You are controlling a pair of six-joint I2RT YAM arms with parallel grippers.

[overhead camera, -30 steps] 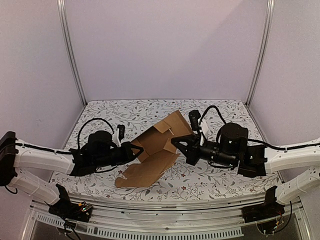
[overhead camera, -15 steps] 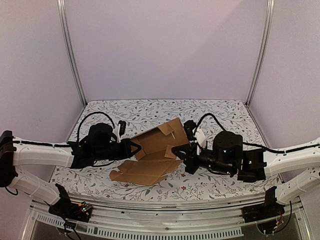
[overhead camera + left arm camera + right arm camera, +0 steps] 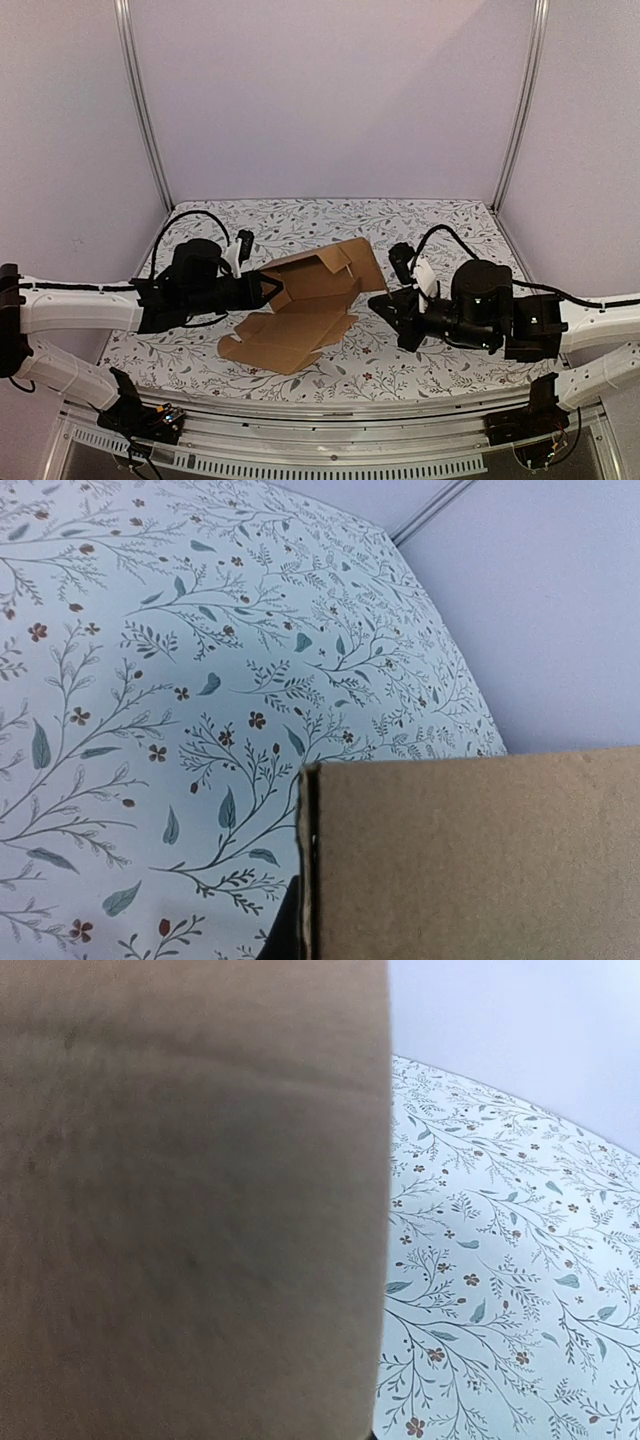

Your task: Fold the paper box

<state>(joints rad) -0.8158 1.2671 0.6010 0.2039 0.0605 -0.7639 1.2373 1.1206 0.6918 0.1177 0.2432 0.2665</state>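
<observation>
The paper box (image 3: 310,300) is a brown cardboard sheet, partly folded: its lower part lies flat on the table and a back panel stands up. My left gripper (image 3: 270,290) is shut on the box's left edge. In the left wrist view the cardboard (image 3: 470,855) fills the lower right and one dark finger (image 3: 283,932) shows beside its edge. My right gripper (image 3: 377,303) is at the panel's lower right corner. In the right wrist view blurred cardboard (image 3: 190,1200) fills the left and hides the fingers.
The table has a floral-print cloth (image 3: 440,225) and is enclosed by plain walls with metal corner posts (image 3: 520,100). Both arms reach in low from the sides, with cables looping above them.
The box's back panel has swung more upright and the sheet has shifted left. My right gripper has moved right, from inside the box to its right edge. My left gripper has moved slightly back.
</observation>
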